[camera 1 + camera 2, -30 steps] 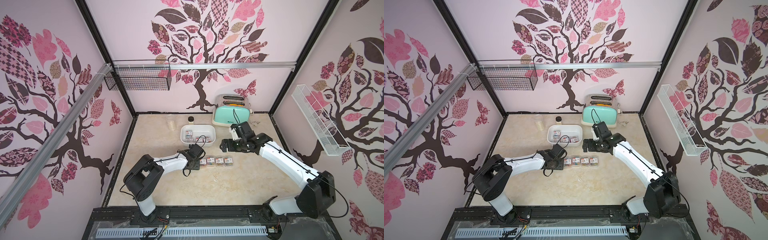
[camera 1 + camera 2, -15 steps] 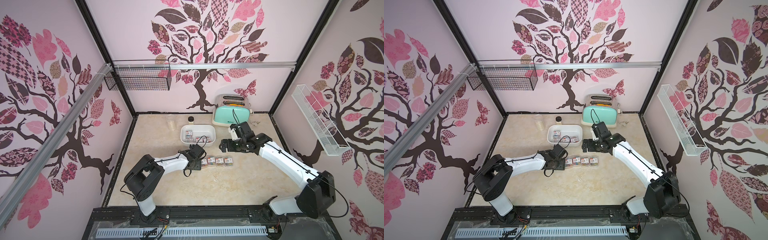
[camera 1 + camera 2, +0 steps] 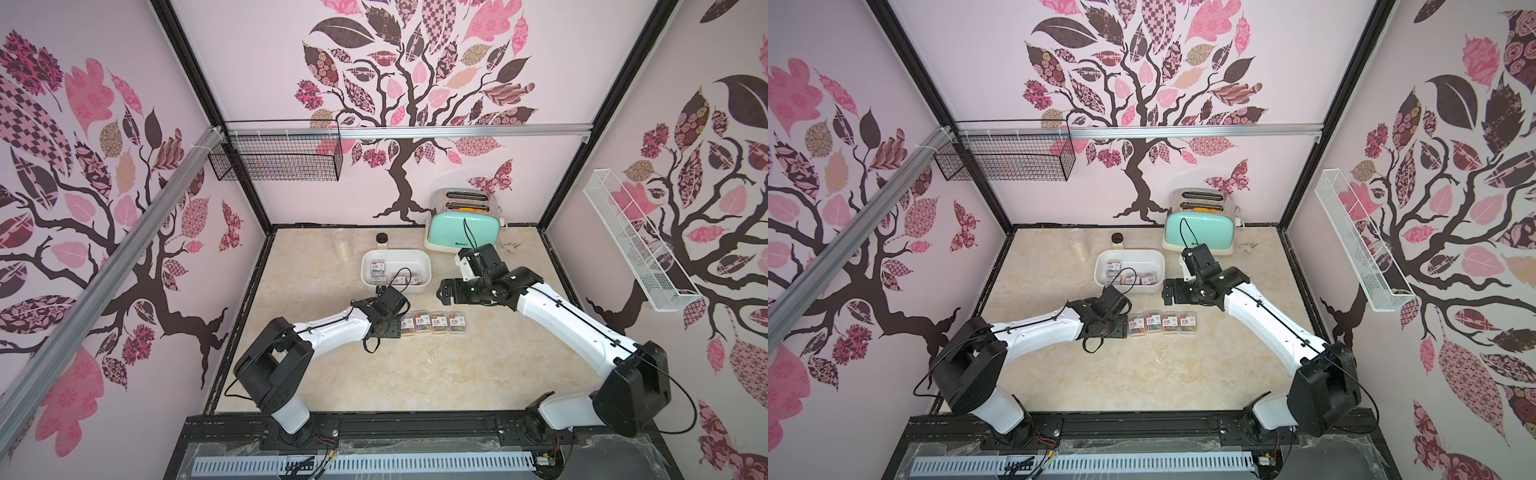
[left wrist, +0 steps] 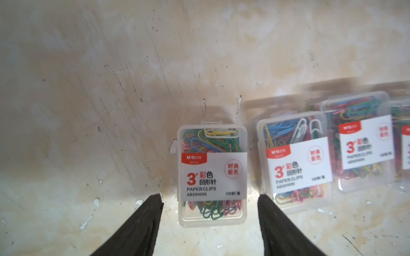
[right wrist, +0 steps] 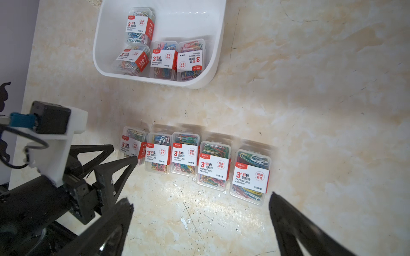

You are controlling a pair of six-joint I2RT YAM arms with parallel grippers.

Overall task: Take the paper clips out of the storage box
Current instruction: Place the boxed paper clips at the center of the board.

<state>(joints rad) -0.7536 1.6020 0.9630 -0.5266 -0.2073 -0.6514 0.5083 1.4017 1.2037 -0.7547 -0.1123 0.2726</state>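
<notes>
- Left gripper [image 4: 209, 197]: jaws spread, pinching nothing; straddles the end case [image 4: 213, 172] with a gap on each side, neither finger touching it.
- End case flat on the table [image 4: 88, 88], label up, closing a row of five cases [image 5: 184, 154] laid side by side along the robot-facing long wall of the storage box [image 5: 164, 83], near that wall but apart from it.
- Inside the storage box: four cases [image 5: 164, 58] yet to come out. Three crowded together against the robot-facing wall, one of them seemingly tilted; the fourth alone, deeper in.
- Right gripper [image 5: 200, 198]: spread wide, empty, hovering just off the short end of the storage box nearer the toaster [image 3: 455, 232].
- Step in hand, by the look of it: set-down of the fifth case, grip let go. Task a little past halfway.
- Next move probably calls for a straight lift off the end case, so neither finger drags it out of line, then a reach over the storage box wall.
- Lone case likely the easier pick; among the crowded three, little room for a finger between neighbours.
</notes>
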